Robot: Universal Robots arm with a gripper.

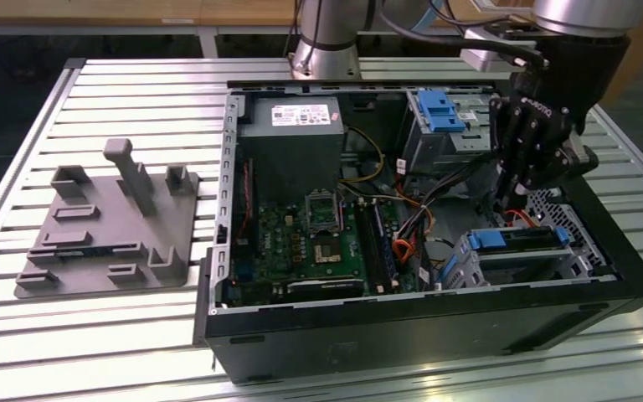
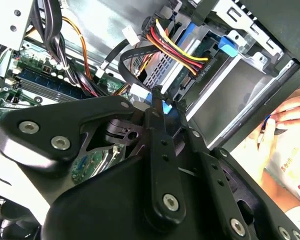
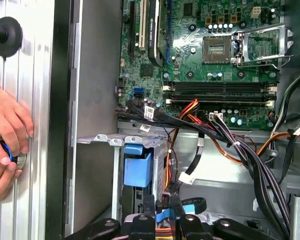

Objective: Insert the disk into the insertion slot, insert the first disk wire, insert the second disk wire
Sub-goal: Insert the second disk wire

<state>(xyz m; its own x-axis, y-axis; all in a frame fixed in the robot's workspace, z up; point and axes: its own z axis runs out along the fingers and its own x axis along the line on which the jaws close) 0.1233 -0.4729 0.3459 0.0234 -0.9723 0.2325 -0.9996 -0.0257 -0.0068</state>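
Observation:
The disk (image 1: 519,243), with its blue carrier (image 3: 137,167), sits inside the insertion slot (image 1: 464,266), a silver cage at the case's front corner on the exterior view's right. A black plug with red, yellow and black wires (image 2: 197,69) sits against the disk's rear edge. My gripper (image 1: 508,205) hangs just behind the cage, pointing down. Its fingers (image 3: 149,212) are shut on a black flat wire (image 2: 127,55) with a blue plug (image 2: 165,107), held close to the disk's rear. The plug's tip is hidden by the fingers.
The open computer case holds a green motherboard (image 1: 321,243), a power supply (image 1: 294,142), a taller bay with a blue latch (image 1: 439,109) and loose cable bundles (image 3: 250,155). A person's hands (image 3: 5,135) rest outside the case wall. A grey fixture (image 1: 110,226) lies on the table.

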